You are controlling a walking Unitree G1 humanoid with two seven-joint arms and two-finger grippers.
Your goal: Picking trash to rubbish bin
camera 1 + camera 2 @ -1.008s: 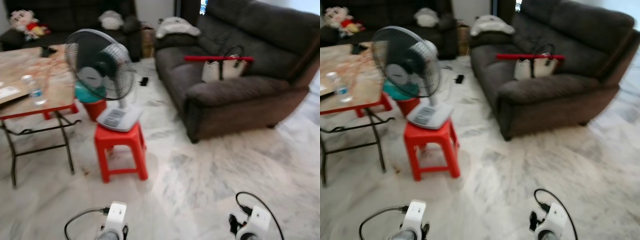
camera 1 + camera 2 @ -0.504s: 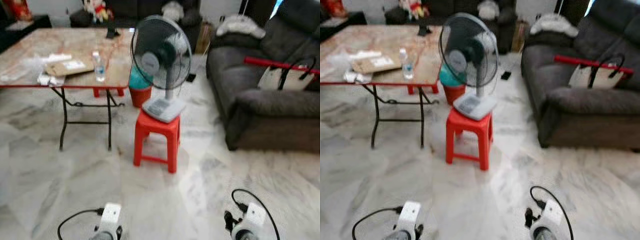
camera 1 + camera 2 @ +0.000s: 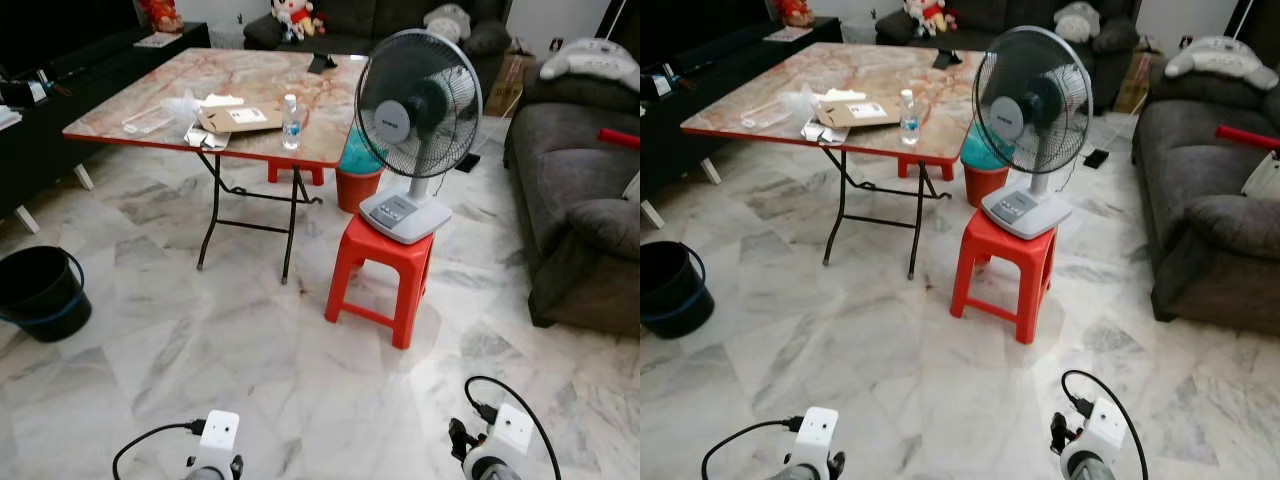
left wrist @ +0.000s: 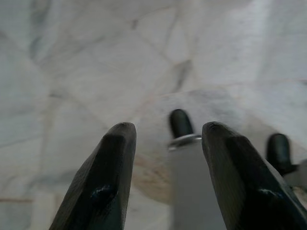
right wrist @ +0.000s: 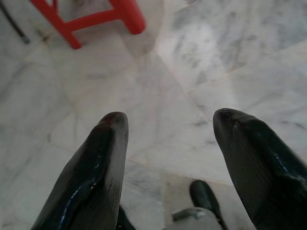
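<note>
Hanging low and idle, left gripper (image 4: 163,182) and right gripper (image 5: 170,167) both have fingers spread, empty. Clear plastic water bottle (image 3: 291,121) stands upright, long axis vertical, cap up, on marble-top folding table (image 3: 150,135), upper centre. Round black bucket bin (image 3: 38,292) sits at far left, well apart, likely the drop target.

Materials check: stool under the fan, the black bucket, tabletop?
Stool: glossy red moulded plastic, by the one-piece legs. Bucket: looks like matte black plastic with a blue band. Tabletop: pink marble-look veining, red edge; stone or laminate, can't tell. Folding legs look like thin black metal.
</note>
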